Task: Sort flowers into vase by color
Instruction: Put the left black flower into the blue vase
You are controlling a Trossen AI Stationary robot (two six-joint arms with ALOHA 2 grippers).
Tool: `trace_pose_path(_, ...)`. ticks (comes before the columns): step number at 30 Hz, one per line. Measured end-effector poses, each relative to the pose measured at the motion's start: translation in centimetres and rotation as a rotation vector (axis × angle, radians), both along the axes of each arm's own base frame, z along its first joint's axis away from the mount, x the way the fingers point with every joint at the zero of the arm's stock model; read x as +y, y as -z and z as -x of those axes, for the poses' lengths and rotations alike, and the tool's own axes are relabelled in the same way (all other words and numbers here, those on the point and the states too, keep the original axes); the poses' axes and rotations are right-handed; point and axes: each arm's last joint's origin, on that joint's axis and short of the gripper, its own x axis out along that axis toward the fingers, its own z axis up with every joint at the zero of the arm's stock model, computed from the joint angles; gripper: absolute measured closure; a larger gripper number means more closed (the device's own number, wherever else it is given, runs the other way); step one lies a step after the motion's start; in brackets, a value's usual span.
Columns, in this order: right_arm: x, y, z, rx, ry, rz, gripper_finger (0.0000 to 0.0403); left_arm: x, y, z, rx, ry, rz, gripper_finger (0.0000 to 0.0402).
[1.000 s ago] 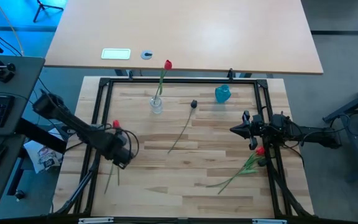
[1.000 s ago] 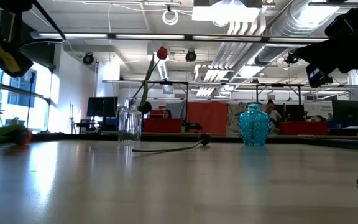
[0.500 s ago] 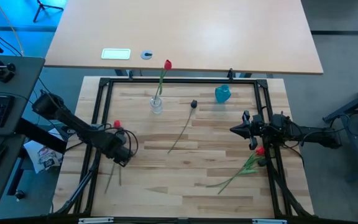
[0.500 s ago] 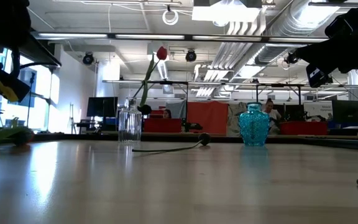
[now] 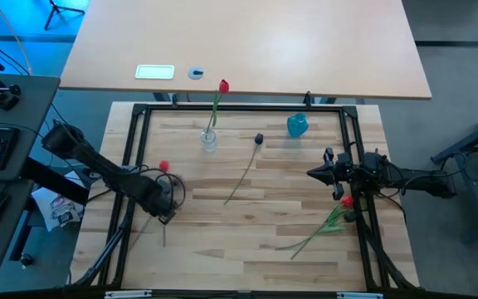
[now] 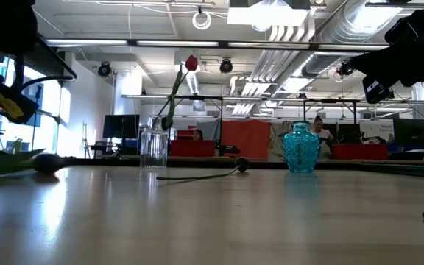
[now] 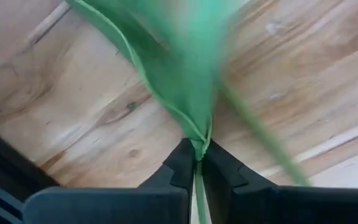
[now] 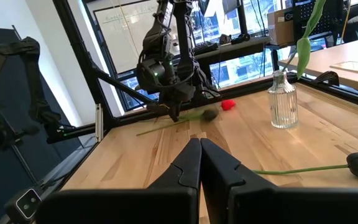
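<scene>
Red flower [image 5: 163, 166] still lies on the table, its stem newly pinched in the closed left gripper [image 5: 163, 214]; the empty right gripper [image 5: 312, 174], fingers together, hasn't moved

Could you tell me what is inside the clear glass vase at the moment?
The clear glass vase holds one red flower, its green stem leaning. The stem's foot is blurred by the glass.

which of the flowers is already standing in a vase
The red flower upright in the clear glass vase; the others lie on the table, one pinched in the left gripper.
</scene>
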Motion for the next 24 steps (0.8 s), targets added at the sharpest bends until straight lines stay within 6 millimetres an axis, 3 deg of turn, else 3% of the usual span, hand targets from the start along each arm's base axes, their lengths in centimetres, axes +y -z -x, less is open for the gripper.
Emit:
trace_pose_path(3, 0.0, 0.0, 0.0, 0.000, 0.000, 0.000, 0.0402, 0.1, -1.6, 0.2, 0.018, -0.010, -0.003, 0.0397)
trace_pose_path(8, 0.0, 0.0, 0.0, 0.000, 0.000, 0.000, 0.0402, 0.2, -7.2, 0.1, -0.129, -0.011, 0.005, 0.0400)
trace_pose_path(16, 0.0, 0.0, 0.0, 0.001, 0.000, 0.000, 0.0402, 1.8, -16.9, 0.6, -0.681, -0.070, -0.184, 0.0401)
trace_pose_path(20, 0.0, 0.0, 0.0, 0.001, 0.000, 0.000, 0.0402, 2.6, -18.4, 0.9, -0.777, -0.100, -0.270, 0.0401)
trace_pose_path(24, 0.0, 0.0, 0.0, 0.001, 0.000, 0.000, 0.0402, 2.5, -19.0, -0.2, -0.865, -0.055, -0.279, 0.0401)
